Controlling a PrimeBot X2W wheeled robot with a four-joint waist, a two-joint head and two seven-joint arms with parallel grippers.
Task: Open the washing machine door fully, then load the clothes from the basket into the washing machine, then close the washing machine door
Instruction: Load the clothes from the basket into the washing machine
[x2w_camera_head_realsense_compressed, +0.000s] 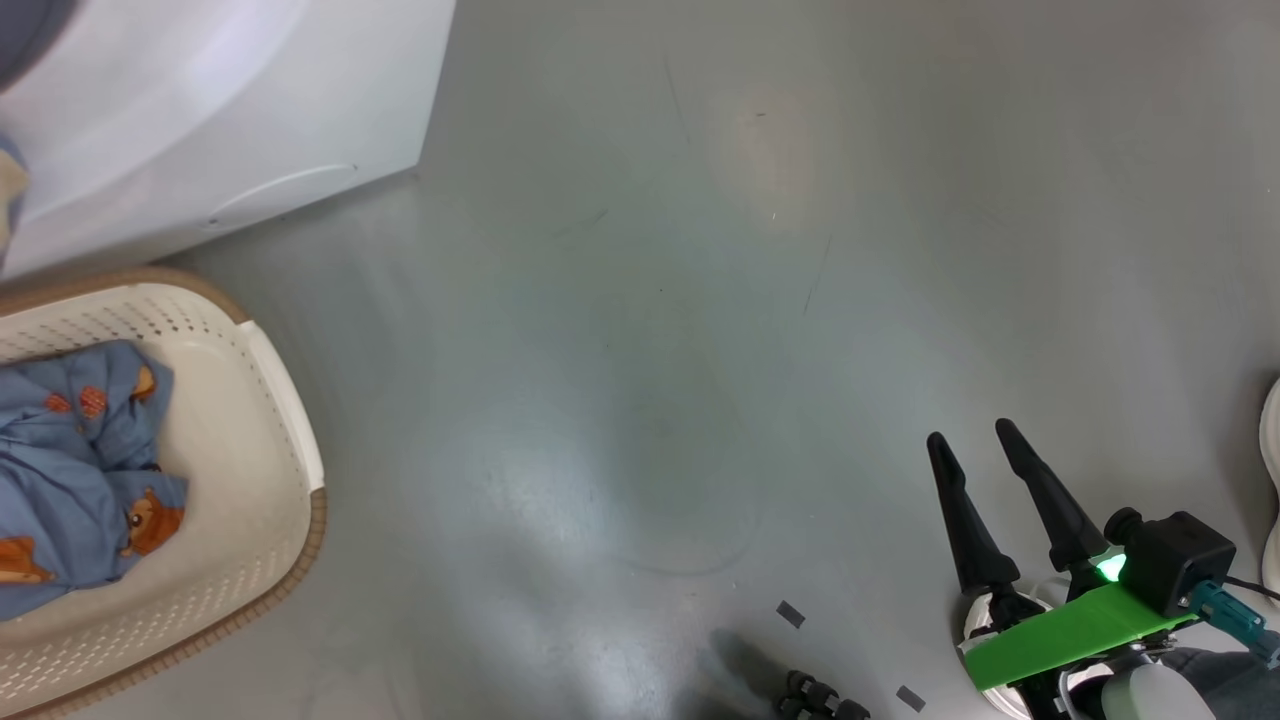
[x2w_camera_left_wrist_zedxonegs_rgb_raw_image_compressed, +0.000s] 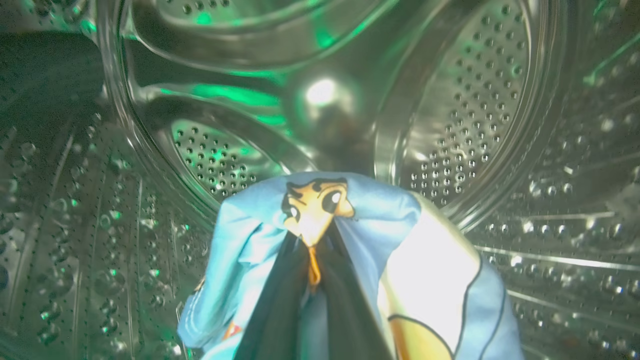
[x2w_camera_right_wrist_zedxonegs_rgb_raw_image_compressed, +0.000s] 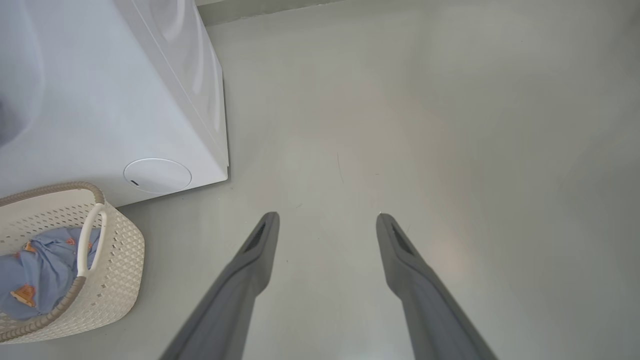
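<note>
In the left wrist view my left gripper (x2w_camera_left_wrist_zedxonegs_rgb_raw_image_compressed: 312, 250) is shut on a light-blue garment (x2w_camera_left_wrist_zedxonegs_rgb_raw_image_compressed: 250, 235) with a cartoon print, held inside the perforated steel drum (x2w_camera_left_wrist_zedxonegs_rgb_raw_image_compressed: 470, 110) of the washing machine. The washing machine (x2w_camera_head_realsense_compressed: 200, 110) is a white box at the upper left of the head view. Below it stands the cream basket (x2w_camera_head_realsense_compressed: 270, 420) with more blue printed clothes (x2w_camera_head_realsense_compressed: 70, 470) inside. My right gripper (x2w_camera_head_realsense_compressed: 975, 432) is open over bare floor at the lower right, far from both. The washing machine door is out of view.
Grey floor (x2w_camera_head_realsense_compressed: 700, 300) stretches between the machine and my right arm. Two small dark tape marks (x2w_camera_head_realsense_compressed: 790, 613) lie on it near the bottom edge. A white rounded object (x2w_camera_head_realsense_compressed: 1272, 440) touches the right edge. The basket (x2w_camera_right_wrist_zedxonegs_rgb_raw_image_compressed: 115, 260) and machine corner (x2w_camera_right_wrist_zedxonegs_rgb_raw_image_compressed: 220, 165) sit left of my right fingers.
</note>
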